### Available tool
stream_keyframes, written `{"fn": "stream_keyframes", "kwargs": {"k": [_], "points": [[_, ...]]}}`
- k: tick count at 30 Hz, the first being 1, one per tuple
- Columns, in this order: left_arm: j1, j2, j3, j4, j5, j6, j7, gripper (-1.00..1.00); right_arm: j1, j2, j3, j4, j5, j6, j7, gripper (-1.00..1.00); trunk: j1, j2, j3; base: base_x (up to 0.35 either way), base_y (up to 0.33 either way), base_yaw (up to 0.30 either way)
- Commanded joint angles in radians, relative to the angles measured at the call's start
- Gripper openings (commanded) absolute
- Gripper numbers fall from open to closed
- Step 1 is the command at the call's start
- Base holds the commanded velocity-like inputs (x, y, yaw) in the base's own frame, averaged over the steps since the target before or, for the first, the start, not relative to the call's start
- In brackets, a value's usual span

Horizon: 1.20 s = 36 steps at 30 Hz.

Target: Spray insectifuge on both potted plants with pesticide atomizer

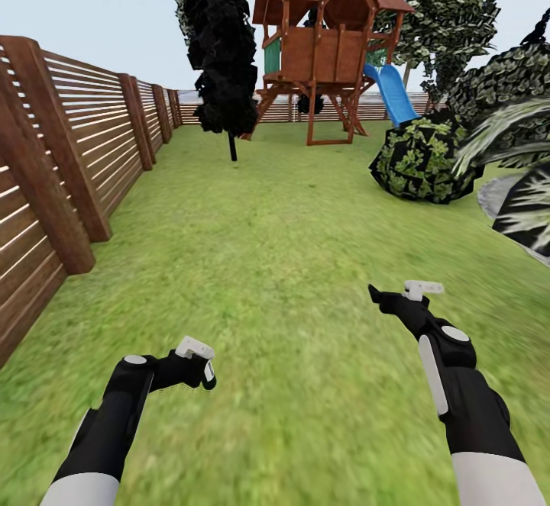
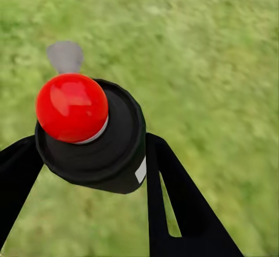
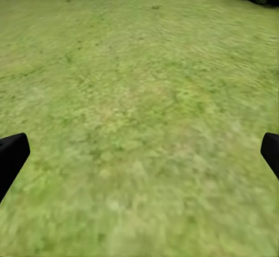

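- You are looking at a fenced home garden: green lawn (image 1: 267,262) fills the frame's middle and bottom.
- A brown slatted wooden fence (image 1: 69,147) runs along the left edge.
- At top centre stands a wooden playhouse (image 1: 325,40) with a blue slide (image 1: 391,92).
- Trees (image 1: 221,40) and leafy shrubs (image 1: 420,156) crowd the top and right.

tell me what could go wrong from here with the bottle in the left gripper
1. The left gripper holds the pesticide atomizer near its red-capped top, so a jolt while driving over the lawn might loosen it.
2. The wooden fence runs close along the robot's left; drifting that way could clip the left arm.
3. The dark bush ahead on the right could snag the open right gripper.
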Motion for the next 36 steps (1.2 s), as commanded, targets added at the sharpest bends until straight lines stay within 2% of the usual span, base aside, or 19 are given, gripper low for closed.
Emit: {"fn": "stream_keyframes", "kwargs": {"k": [1, 36], "points": [[-0.001, -0.001, 0.003, -0.001, -0.006, 0.004, -0.009, -1.0, -0.001, 0.0, -0.001, -0.001, -0.004, 0.006, 0.004, 1.0, 0.0, 0.0, -0.001, 0.347, 0.0, 0.0], [-0.001, -0.003, 0.002, -0.001, -0.006, 0.004, -0.009, -1.0, -0.001, 0.0, 0.0, -0.001, -0.004, 0.006, 0.004, 1.0, 0.0, 0.0, -0.001, 0.347, 0.0, 0.0]]}}
